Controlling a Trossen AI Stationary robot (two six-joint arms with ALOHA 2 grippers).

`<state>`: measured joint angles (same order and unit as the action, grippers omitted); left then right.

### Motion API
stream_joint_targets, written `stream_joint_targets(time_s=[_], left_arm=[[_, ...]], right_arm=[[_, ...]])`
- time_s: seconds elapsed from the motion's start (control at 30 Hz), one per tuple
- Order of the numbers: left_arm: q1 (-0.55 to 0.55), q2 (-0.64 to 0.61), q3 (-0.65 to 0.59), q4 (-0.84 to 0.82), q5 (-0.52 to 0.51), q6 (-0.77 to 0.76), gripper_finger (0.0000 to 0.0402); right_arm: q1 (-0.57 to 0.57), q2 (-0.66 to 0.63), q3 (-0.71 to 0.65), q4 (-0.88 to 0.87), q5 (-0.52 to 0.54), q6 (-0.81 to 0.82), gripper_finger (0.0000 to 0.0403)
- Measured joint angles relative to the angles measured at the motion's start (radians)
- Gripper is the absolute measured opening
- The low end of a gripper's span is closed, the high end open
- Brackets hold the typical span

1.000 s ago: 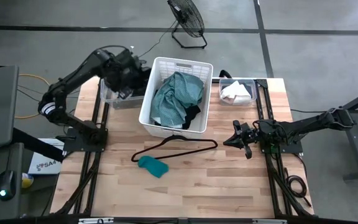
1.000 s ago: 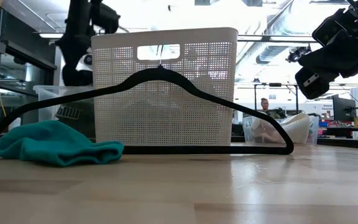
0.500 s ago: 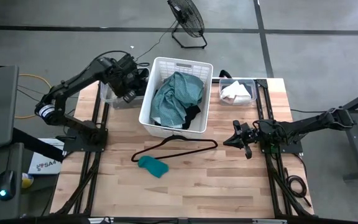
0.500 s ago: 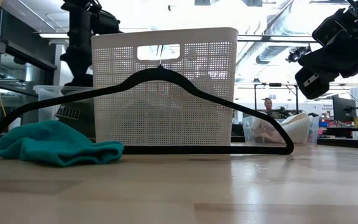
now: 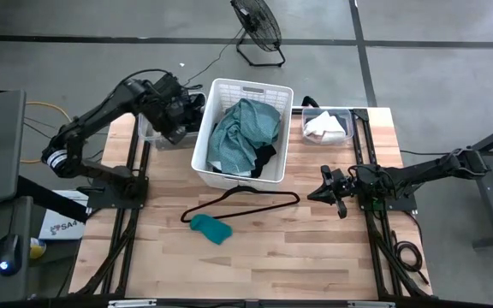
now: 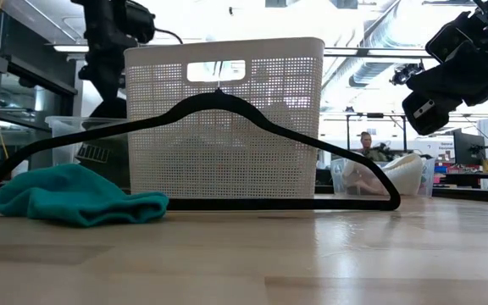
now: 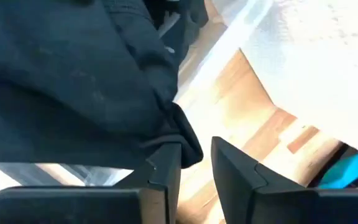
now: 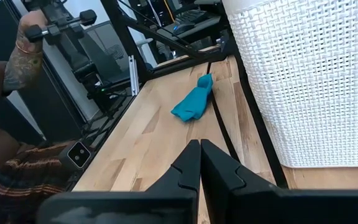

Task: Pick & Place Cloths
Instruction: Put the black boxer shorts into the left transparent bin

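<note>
My left gripper (image 5: pixel 181 115) hangs at the table's far left over a clear bin (image 5: pixel 148 135), pointing steeply down, its fingers (image 7: pixel 166 171) a little apart. A dark cloth (image 7: pixel 73 81) lies just beyond them. The white basket (image 5: pixel 242 128) holds a large teal-green cloth (image 5: pixel 242 133) and a black one (image 5: pixel 268 158). A small bright teal cloth (image 5: pixel 210 228) lies flat on the table. White cloth (image 5: pixel 323 127) sits in a second clear bin (image 5: pixel 349 115). My right gripper (image 5: pixel 323 195) waits shut, off the table's surface, at the right. My left gripper comes at the dark cloth from above with its fingers apart. A folded corner of the cloth (image 7: pixel 185 146) lies at the tip of one finger (image 7: pixel 166 163). I cannot tell whether it touches that finger. The cloth's bulk lies below, in the clear bin.
A thin black hanger (image 5: pixel 242 204) leans against the basket's near wall, its bar on the table. A person's arm (image 8: pixel 17 59) shows beyond the table's near side. Bare wood (image 5: pixel 272 257) spreads across the near half.
My left gripper has tipped more steeply downward over the far-left clear bin and sunk a little. The dark mass below it sits in the bin as before.
</note>
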<state>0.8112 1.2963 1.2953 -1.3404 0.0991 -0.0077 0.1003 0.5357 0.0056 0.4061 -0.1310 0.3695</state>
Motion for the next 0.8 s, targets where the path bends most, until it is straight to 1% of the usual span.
stream_joint_targets(time_s=[0.13, 0.23, 0.4, 0.5, 0.67, 0.73, 0.8], left_arm=[[0.000, -0.044, 0.002, 0.007, -0.003, -0.006, 0.0089], [0.000, -0.063, 0.034, 0.006, -0.016, -0.024, 0.0090], [0.000, -0.067, 0.139, 0.009, -0.095, -0.033, 0.0090], [0.000, -0.068, 0.178, 0.017, -0.130, -0.050, 0.0090], [0.000, -0.067, 0.192, 0.015, -0.107, -0.021, 0.0091], [0.000, -0.067, 0.192, 0.024, -0.110, -0.019, 0.0091], [0.000, -0.067, 0.192, 0.074, -0.134, -0.019, 0.0091]], right_arm=[[0.000, 0.000, 0.000, 0.000, 0.000, 0.000, 0.0003], [0.000, 0.000, 0.000, 0.000, -0.001, 0.000, 0.0003], [0.000, 0.000, 0.000, 0.000, 0.000, 0.000, 0.0003], [0.000, 0.000, 0.000, 0.000, 0.000, 0.000, 0.0003], [0.000, 0.000, 0.000, 0.000, 0.000, 0.000, 0.0003], [0.000, 0.000, 0.000, 0.000, 0.000, 0.000, 0.0003], [0.000, 0.000, 0.000, 0.000, 0.000, 0.000, 0.0003]])
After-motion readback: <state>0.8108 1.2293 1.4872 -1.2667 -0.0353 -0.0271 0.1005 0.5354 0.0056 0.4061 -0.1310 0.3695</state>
